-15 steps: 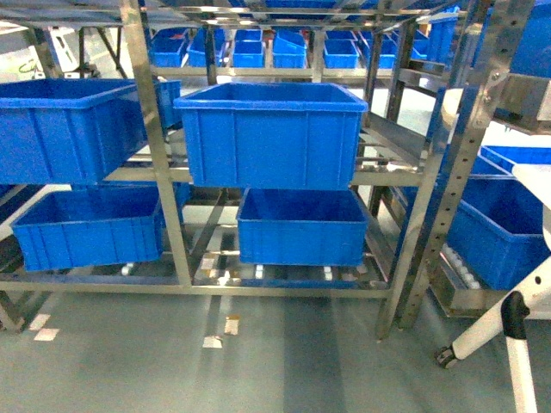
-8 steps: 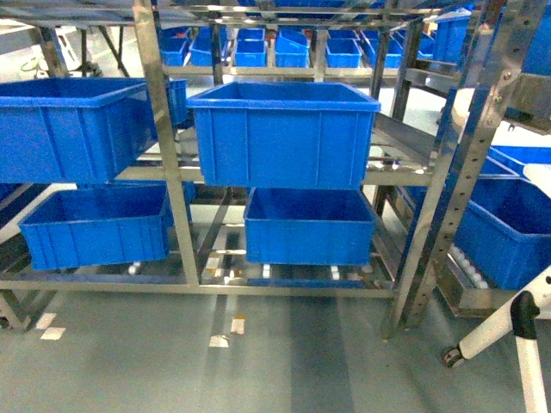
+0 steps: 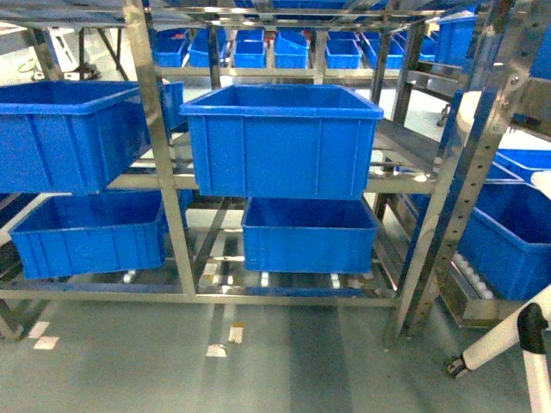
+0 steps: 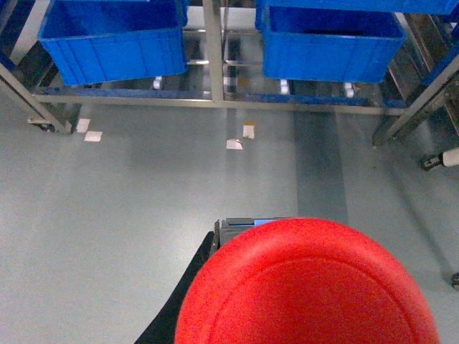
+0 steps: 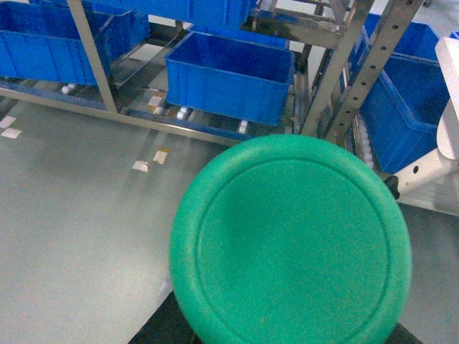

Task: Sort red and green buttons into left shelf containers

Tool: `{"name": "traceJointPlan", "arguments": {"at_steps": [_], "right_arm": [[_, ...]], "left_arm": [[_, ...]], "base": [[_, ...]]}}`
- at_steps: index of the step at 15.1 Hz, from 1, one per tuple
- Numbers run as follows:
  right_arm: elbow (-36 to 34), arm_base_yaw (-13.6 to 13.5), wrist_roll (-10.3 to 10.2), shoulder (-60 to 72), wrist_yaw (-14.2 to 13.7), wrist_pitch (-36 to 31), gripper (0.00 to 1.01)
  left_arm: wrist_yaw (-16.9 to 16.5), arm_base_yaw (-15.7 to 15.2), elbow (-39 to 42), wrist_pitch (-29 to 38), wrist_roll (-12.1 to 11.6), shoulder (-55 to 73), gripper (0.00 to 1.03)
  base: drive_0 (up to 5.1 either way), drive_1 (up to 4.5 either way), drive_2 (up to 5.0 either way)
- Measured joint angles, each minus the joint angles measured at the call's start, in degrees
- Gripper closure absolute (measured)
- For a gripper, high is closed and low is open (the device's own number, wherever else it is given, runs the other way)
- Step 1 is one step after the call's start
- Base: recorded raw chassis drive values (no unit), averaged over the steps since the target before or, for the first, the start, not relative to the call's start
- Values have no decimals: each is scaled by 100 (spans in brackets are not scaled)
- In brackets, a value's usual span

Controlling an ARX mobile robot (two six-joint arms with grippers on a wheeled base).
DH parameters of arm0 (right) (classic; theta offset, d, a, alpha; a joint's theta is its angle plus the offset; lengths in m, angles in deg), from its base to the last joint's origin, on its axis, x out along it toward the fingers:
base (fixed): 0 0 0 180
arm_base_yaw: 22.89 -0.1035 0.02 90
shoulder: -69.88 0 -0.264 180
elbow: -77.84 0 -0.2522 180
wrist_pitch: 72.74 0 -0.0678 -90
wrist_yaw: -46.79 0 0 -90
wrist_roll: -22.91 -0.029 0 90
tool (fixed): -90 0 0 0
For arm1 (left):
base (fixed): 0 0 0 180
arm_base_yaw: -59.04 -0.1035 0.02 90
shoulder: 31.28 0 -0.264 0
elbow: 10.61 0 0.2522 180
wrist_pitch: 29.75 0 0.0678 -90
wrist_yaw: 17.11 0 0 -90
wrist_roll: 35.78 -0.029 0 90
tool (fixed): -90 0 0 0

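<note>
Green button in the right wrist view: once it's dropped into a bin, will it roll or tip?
Probably both. The green button has a wide, round, smooth domed cap, so it looks top-heavy and apt to tip, then roll in an arc on its rim. It appears to be rigid plastic, unlikely to deform. Its body is hidden.

Warehouse or factory parts-storage area. Perforated stainless-steel racking (image 3: 148, 129) on grey-green sealed floor (image 3: 284, 361). Large deep blue plastic bins (image 3: 280, 142) on two shelf levels, roller tracks under lower ones. Further rows of smaller blue bins (image 3: 250, 52) on racks behind. Tape scraps (image 4: 234, 144) stuck on floor. White caster-wheeled stand leg (image 3: 504, 335) at right.
</note>
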Motion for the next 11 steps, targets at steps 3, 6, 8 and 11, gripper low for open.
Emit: {"name": "traceJointPlan", "arguments": {"at_steps": [3, 6, 8, 11], "right_arm": [[0, 2, 0, 7, 0, 9, 75], [0, 0, 0, 7, 0, 26, 75], [0, 2, 0, 9, 0, 11, 75], [0, 0, 0, 0, 2, 9, 75]], "left_arm": [[-2, -2, 0, 9, -2, 20, 77], [0, 0, 0, -4, 0, 20, 77], [9, -2, 0, 4, -2, 17, 77], [13, -2, 0, 4, 0, 17, 77]], "base": [[7, 423, -410], [8, 424, -409], [3, 418, -412], [6, 423, -411]]}}
